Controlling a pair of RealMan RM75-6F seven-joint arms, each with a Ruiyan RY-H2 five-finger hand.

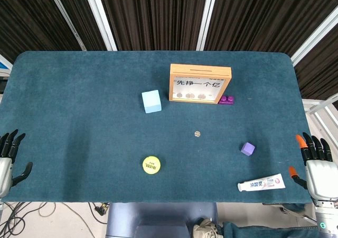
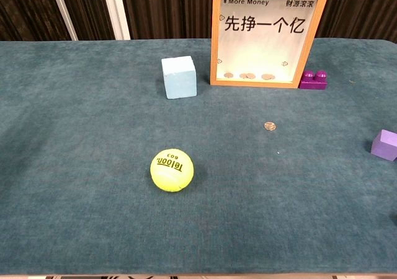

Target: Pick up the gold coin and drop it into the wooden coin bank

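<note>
Coin (image 1: 197, 134) lies flat on the teal table (image 1: 79, 100), in front of the bank (image 1: 200, 83) and well apart from it. Bank stands upright at the far side, several coins visible inside behind its clear front. Left hand (image 1: 9, 161) at the table's near left edge, fingers spread, holding nothing. Right hand (image 1: 315, 164) at the near right edge, fingers likewise apart, empty. Both hands well apart from the coin. Yellow ball (image 1: 151, 164) near front centre.
</note>
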